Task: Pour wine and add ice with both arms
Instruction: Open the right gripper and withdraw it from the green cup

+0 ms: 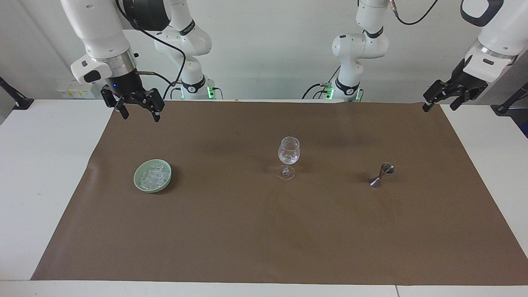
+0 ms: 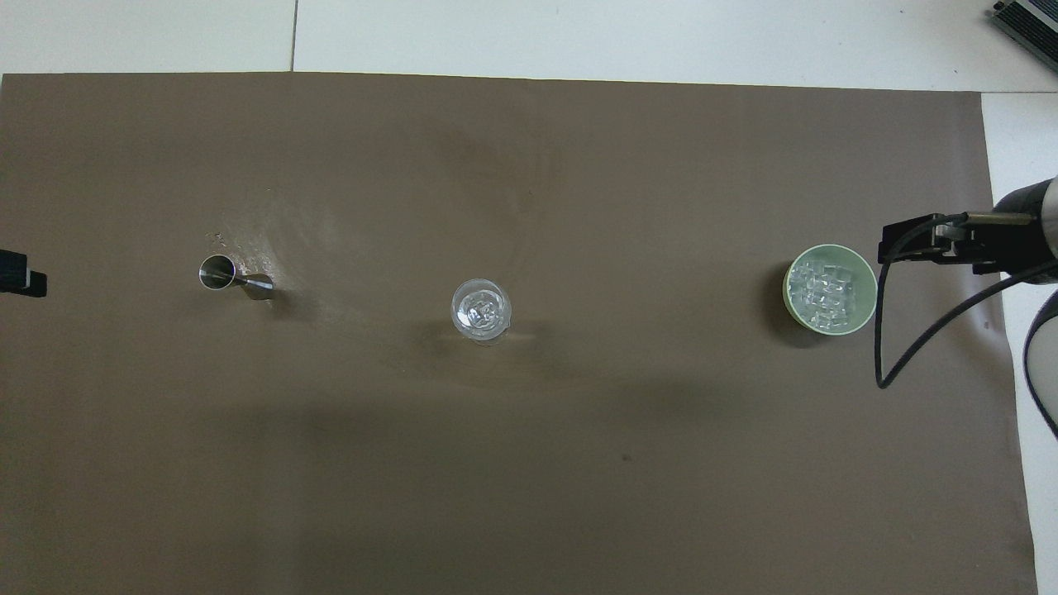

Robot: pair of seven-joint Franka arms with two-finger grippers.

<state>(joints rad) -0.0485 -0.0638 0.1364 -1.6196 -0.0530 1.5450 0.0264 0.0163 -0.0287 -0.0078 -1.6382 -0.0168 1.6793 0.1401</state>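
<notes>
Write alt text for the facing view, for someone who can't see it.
A wine glass holding ice stands mid-table on a brown mat, between a green bowl of ice and a metal jigger. The right gripper, open, hangs over the mat's edge near the robots; the left gripper waits at the opposite corner.
</notes>
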